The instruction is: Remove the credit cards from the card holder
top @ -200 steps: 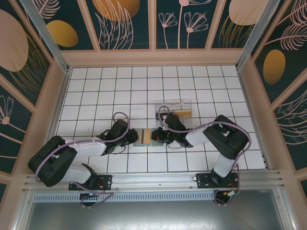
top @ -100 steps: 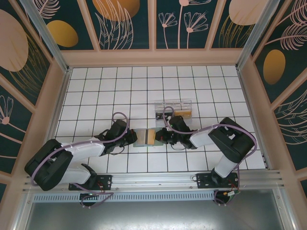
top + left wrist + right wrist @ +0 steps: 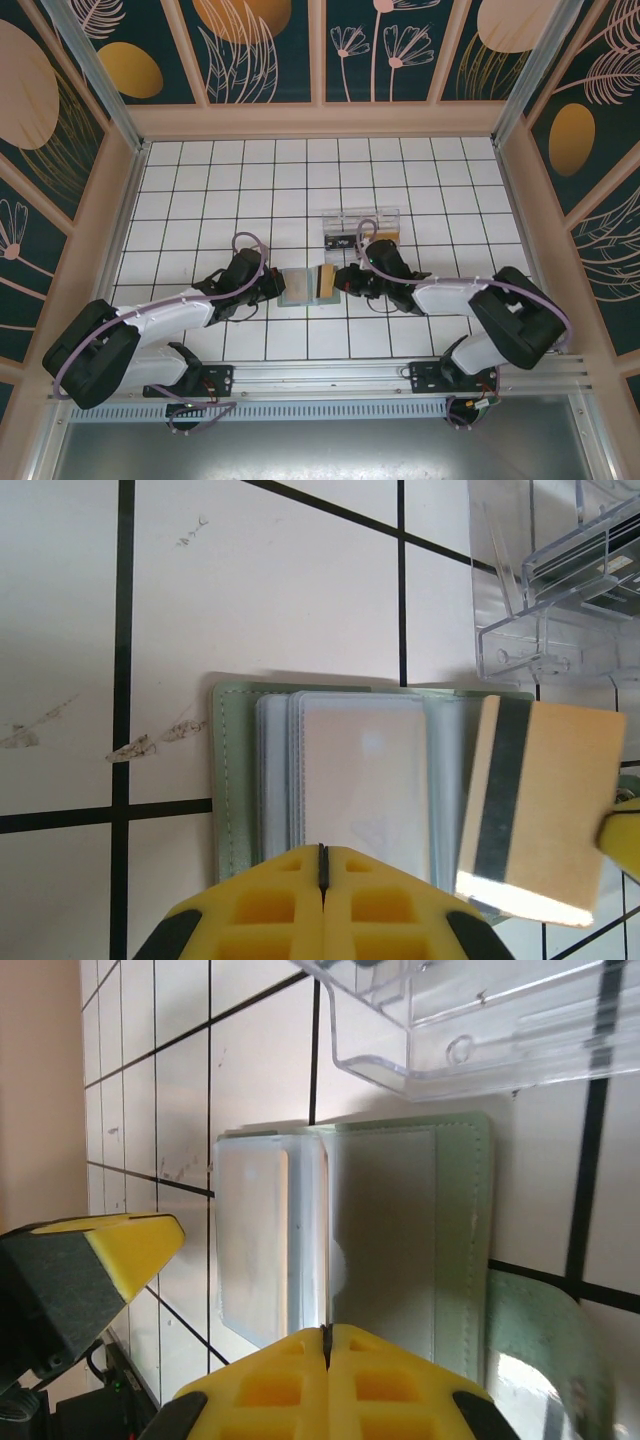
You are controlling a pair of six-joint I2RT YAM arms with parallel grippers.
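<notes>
- Now the tan credit card (image 3: 325, 282), with its dark stripe, sits almost clear of the card holder (image 3: 298, 285). In the left wrist view the tan credit card (image 3: 560, 800) overlaps only the holder's right end, lower right of frame.
- The card holder lies open and flat on the white tiles at centre of the top view. A pale credit card (image 3: 360, 770) remains in its clear sleeves, so I judge the task only partly done.
- The right gripper (image 3: 343, 282) is clamped on the tan card's right edge. Its fingers meet at the bottom of its own wrist view (image 3: 327, 1338).
- The left gripper (image 3: 322, 865) is closed, resting at the holder's left edge as if pinning it. Whether it pinches the cover I cannot tell.
- Against a second ago, the tan card has slid rightward out of the sleeves and the right arm has swung right. The left gripper and holder have hardly moved.
- The clear box (image 3: 360, 228) stands above and right of the holder.
</notes>
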